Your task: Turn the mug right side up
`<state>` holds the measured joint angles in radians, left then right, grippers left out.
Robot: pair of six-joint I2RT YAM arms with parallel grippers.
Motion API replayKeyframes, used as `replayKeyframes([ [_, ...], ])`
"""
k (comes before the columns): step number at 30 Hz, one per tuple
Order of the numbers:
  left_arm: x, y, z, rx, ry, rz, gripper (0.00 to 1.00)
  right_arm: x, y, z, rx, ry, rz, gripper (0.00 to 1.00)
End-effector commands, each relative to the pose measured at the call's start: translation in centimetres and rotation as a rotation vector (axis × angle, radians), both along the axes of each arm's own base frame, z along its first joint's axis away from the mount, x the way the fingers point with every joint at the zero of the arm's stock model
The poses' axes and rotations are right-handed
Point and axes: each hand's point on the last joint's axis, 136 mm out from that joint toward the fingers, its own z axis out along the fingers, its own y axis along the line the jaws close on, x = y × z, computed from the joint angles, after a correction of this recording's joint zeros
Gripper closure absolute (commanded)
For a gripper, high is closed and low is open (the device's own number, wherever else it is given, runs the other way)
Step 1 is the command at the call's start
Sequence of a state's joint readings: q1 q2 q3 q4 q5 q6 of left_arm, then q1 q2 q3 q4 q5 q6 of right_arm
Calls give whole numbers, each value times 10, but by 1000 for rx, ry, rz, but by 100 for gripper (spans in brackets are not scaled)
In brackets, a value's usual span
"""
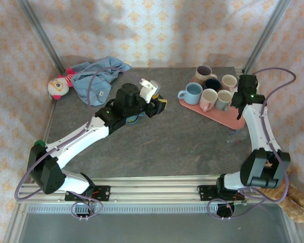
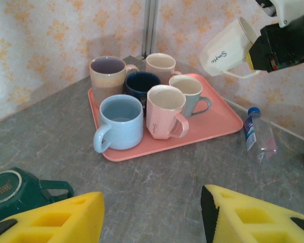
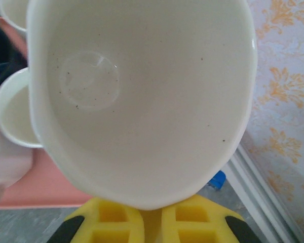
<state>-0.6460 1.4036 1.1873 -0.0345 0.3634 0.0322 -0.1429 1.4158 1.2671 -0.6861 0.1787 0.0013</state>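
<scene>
White mug (image 2: 225, 48) in right hand (image 3: 152, 220) hangs clear above tray (image 2: 218, 126) edge.

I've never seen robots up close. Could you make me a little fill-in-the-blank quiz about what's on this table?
1. The tray is coloured ___.
2. On it stand ___ mugs.
3. The left gripper, which is open, has ___ fingers.
4. The bottle lying beside the tray has a ___ cap.

Missing words: pink; six; yellow; blue.
</scene>
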Motion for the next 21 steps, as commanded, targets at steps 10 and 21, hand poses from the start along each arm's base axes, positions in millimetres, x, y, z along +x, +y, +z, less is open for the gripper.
replayKeyframes([
  [10, 1, -1, -22, 27, 28, -10, 46, 63, -49, -6, -145, 35, -87, 100],
  [21, 11, -4, -38, 64, 60, 9, 46, 103, -66, -51, -133, 156, -115, 100],
])
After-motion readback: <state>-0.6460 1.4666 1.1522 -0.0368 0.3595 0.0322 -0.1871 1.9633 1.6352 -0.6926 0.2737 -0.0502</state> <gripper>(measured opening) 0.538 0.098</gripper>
